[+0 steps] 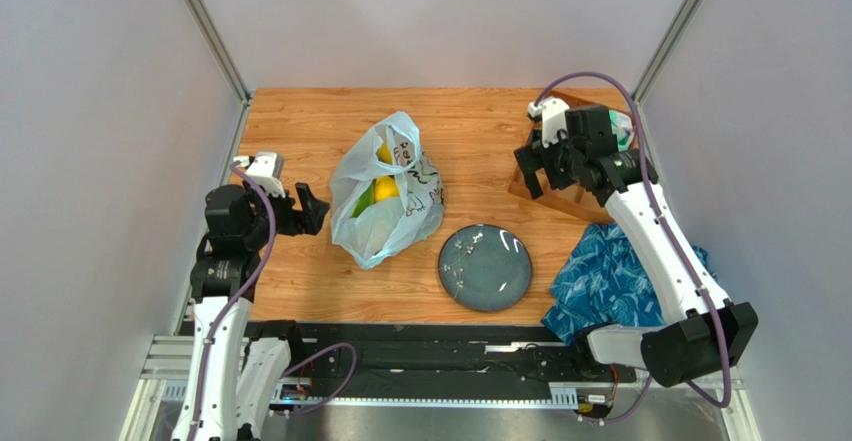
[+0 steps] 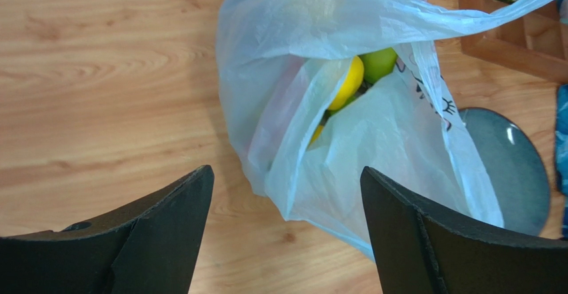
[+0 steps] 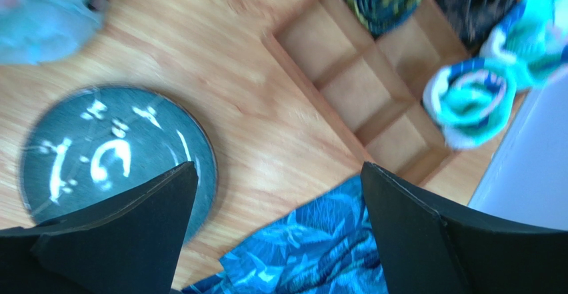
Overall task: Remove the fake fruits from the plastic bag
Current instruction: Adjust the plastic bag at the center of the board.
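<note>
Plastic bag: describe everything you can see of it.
The plastic bag is thin, crinkly, translucent pale blue-white film with a dark cartoon print and loop handles. It lies slumped on the wooden table, mouth gaping, with a yellow fruit and a green fruit showing inside. The grey plate sits beside it; nothing grips it.

Robotics laboratory test cell: plain pale-grey panel walls (image 1: 90,141) at 9, 12 and 3 o'clock, slim aluminium frame posts (image 1: 208,31), a wood-grain laminate tabletop (image 1: 300,131), and a black cabled mounting rail (image 1: 440,346) at 6 o'clock.
</note>
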